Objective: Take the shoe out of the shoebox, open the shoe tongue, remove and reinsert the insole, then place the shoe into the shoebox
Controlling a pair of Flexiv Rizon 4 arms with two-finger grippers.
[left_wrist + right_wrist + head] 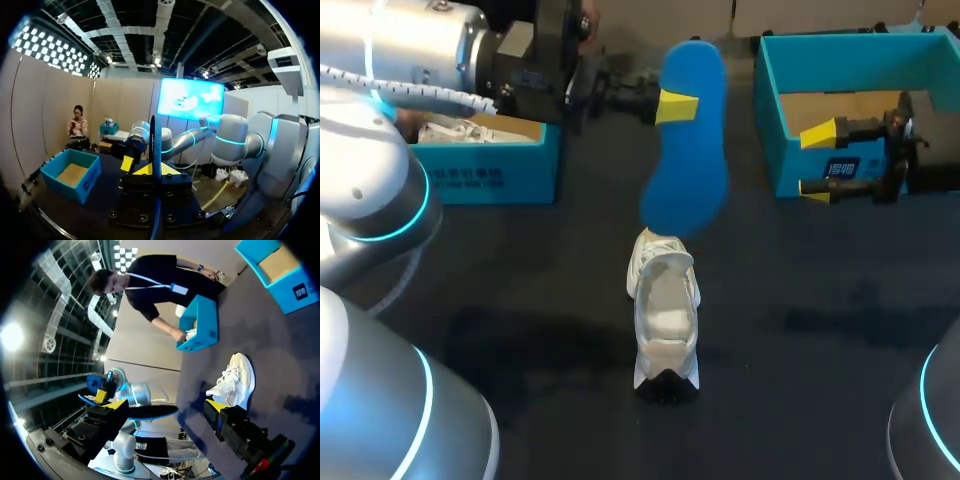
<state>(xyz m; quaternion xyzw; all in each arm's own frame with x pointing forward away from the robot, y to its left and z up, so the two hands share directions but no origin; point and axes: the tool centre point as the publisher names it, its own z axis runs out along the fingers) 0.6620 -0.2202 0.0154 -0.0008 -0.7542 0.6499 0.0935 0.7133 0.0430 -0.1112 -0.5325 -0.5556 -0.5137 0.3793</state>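
My left gripper [677,105] is shut on the blue insole [688,150] and holds it upright in the air, its lower end just above the white shoe [665,320]. The shoe stands on the dark table with its tongue pulled open. In the left wrist view the insole [156,140] shows edge-on between my left gripper's [156,170] yellow tips. My right gripper [817,162] hangs open and empty in front of the right teal shoebox [770,120]. From the right wrist the insole [150,412] and shoe [235,382] lie ahead of the open right gripper [165,407].
A second teal box [485,165] with white contents stands at the back left. One of a person's hands [185,332] reaches into that box [205,325]. The right shoebox [72,172] shows a bare cardboard floor.
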